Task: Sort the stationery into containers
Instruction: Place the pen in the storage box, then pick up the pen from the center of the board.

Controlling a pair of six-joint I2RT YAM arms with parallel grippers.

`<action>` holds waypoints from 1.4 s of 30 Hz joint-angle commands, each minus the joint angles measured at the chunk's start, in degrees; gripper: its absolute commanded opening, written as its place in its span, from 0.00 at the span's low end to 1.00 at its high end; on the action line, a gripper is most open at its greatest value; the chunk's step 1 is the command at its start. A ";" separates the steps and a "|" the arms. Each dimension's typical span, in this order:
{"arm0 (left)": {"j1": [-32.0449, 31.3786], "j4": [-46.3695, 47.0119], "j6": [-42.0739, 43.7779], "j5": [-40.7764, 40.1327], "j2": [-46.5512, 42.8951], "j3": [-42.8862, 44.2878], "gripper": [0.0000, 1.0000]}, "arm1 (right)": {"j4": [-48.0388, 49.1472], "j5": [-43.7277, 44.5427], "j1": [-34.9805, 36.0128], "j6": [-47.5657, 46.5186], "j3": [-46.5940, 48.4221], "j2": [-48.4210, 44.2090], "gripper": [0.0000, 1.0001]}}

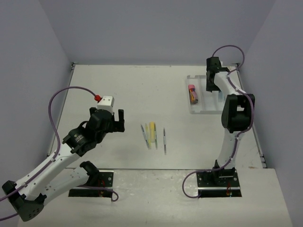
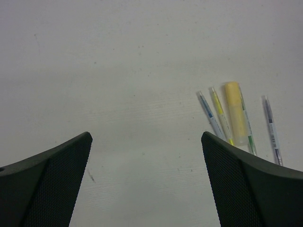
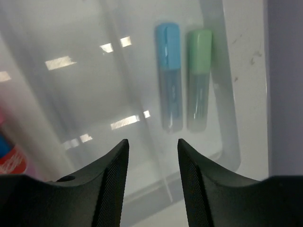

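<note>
The white tray [image 1: 196, 109] lies at the back right. A pink-capped tube [image 1: 192, 92] rests in its left compartment. A blue marker [image 3: 169, 75] and a mint-green marker [image 3: 200, 75] lie side by side in the right compartment by the tray wall [image 3: 228, 118]. My right gripper [image 3: 152, 142] hovers just above them, open, with nothing between its fingers. On the table's middle lie a yellow marker [image 1: 152, 132] and thin pens [image 1: 164, 140]. My left gripper [image 1: 120, 120] is open wide to their left, with the yellow marker [image 2: 235, 113] and pens [image 2: 209, 113] past its right finger.
Purple walls close in the table on the left, back and right. The right arm [image 1: 234, 113] stretches along the table's right edge and covers part of the tray. A cable loops above the left arm.
</note>
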 commanded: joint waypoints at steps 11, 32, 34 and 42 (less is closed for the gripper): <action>0.72 -0.38 -1.35 -4.55 1.25 0.78 1.00 | 4.74 -11.75 43.71 37.89 -35.82 -23.57 0.40; 0.80 -0.12 -1.17 -4.12 0.35 0.70 1.00 | 2.32 -10.17 45.83 37.59 -35.47 -18.81 0.00; 0.80 -0.03 -1.08 -3.88 0.42 0.65 1.00 | 0.84 -8.58 42.18 33.80 -34.11 -24.85 0.00; 0.76 0.37 -0.60 -3.17 -0.19 0.52 1.00 | -0.02 -0.55 21.00 2.78 -20.19 -28.03 0.00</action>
